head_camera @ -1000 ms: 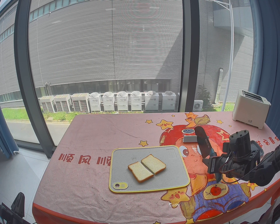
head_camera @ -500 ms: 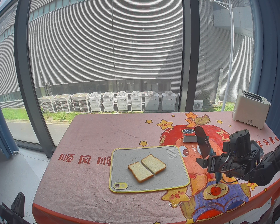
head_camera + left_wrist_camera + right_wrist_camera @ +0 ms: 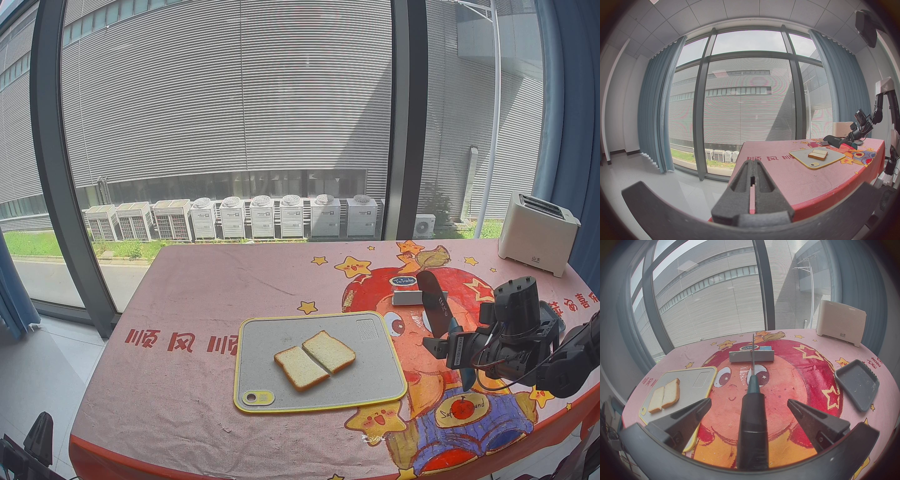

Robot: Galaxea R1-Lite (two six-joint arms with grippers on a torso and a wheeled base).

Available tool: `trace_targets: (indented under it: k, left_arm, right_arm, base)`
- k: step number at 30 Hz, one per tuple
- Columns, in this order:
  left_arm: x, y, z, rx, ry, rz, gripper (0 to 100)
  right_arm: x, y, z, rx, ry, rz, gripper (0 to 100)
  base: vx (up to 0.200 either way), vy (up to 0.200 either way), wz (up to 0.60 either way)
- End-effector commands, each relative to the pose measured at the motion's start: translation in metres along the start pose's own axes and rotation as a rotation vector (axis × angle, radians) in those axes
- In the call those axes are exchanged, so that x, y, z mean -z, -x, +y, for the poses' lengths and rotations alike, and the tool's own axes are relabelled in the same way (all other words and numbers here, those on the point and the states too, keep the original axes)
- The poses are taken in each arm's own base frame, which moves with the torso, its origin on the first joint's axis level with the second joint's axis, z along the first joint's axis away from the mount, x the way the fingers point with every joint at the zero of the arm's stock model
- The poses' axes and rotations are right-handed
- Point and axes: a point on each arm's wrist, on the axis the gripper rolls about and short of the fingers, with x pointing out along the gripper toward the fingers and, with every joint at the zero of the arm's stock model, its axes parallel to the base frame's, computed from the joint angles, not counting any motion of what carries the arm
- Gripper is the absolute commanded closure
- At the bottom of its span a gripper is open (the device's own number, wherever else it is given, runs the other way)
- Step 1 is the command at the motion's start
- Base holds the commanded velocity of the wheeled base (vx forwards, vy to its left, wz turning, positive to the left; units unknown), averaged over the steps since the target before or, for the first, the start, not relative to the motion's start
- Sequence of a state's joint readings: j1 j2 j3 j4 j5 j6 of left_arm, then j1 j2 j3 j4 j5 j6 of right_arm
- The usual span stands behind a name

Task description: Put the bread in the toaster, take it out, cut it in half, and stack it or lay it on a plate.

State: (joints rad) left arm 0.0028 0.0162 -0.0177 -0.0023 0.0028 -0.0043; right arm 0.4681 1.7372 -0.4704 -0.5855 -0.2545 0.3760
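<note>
Two bread halves point(image 3: 301, 367) point(image 3: 329, 351) lie side by side on the grey cutting board point(image 3: 375, 375), also seen as bread point(image 3: 667, 394) in the right wrist view. To the board's right, my right gripper point(image 3: 453, 356) point(image 3: 748, 402) is open, its fingers point(image 3: 693, 415) spread wide either side of the handle of a knife point(image 3: 752, 415). The knife's black blade point(image 3: 435, 303) points at a small grey knife block point(image 3: 406, 297). My left gripper point(image 3: 752, 187) is shut on nothing, low and well off the table's left end.
A white toaster point(image 3: 537, 232) stands at the table's far right corner. A dark grey plate point(image 3: 857, 384) lies on the cloth near the right edge, partly behind my right arm in the head view. Bare tablecloth stretches left of the board.
My right gripper's fingers have spread apart from the knife handle. Its wrist has shifted slightly. The bread and board have not moved.
</note>
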Motion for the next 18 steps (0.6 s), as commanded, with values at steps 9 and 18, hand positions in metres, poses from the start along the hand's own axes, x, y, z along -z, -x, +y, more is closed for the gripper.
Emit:
trace_targets:
  k: [9, 18]
  left_arm:
    - [0.005, 0.0, 0.0, -0.001, 0.0, 0.001, 100]
    - [0.005, 0.0, 0.0, -0.001, 0.0, 0.002, 100]
  right_arm:
    - [-0.021, 0.028, -0.003, -0.019, 0.007, -0.132, 0]
    - [-0.034, 0.045, -0.014, -0.004, 0.015, -0.211, 0]
  base:
    - [0.0, 0.0, 0.0]
    - [0.0, 0.0, 0.0]
